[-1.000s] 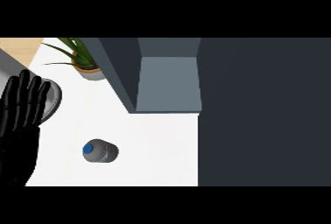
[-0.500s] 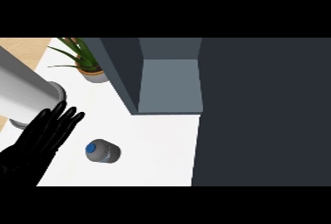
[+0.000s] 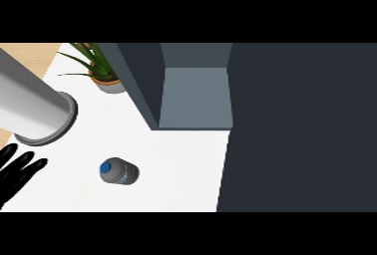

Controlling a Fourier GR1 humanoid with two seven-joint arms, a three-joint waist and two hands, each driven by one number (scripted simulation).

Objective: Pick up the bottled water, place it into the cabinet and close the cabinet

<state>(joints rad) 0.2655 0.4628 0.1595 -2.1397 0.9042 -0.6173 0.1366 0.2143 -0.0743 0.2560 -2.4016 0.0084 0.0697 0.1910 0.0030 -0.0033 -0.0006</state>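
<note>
White counter (image 3: 177, 169), potted plant (image 3: 99, 69), wood floor (image 3: 22, 55).

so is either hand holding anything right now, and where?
Nothing is held. Left hand is open, apart from the water bottle; the right hand is out of view.

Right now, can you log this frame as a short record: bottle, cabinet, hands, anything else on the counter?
bottle: bottled water upright on the white counter, blue cap up, untouched
cabinet: cabinet open, grey inside shows, nothing in it
left hand: black hand at the view's left edge, fingers straight, apart from the bottle
cylinder: grey cylinder standing on the counter at the left
right hand: not in view
other: potted plant at the counter's far left
task state: bottle not yet picked up
</note>
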